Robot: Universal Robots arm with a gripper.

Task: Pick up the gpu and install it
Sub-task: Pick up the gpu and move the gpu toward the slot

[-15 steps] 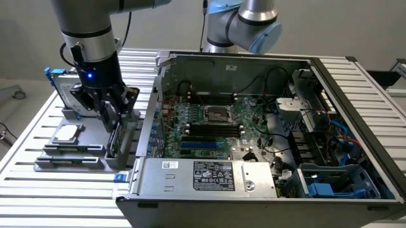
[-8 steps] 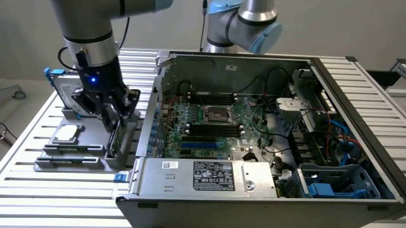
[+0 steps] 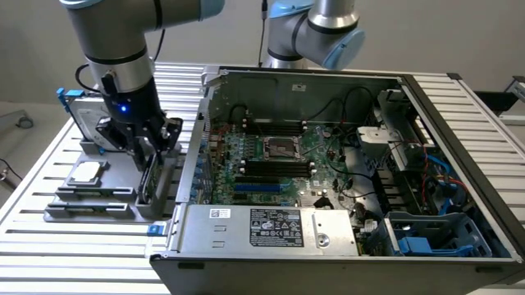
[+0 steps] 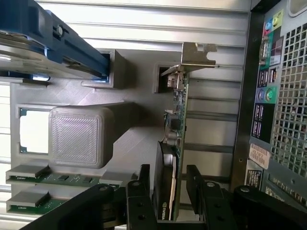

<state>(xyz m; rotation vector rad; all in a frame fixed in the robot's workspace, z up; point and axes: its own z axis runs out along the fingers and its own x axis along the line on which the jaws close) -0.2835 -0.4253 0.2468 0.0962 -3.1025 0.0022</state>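
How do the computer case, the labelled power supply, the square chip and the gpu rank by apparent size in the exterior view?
1. computer case
2. power supply
3. square chip
The gpu stands edge-on in the grey holder, partly behind the gripper, so its place is unsure.

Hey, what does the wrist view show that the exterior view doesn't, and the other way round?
Wrist view: the rear ports of the computer case and a silver end bracket. Exterior view: the motherboard inside that case and the power supply. Both: the open gripper straddling the gpu, which stands on edge in the gray holder.
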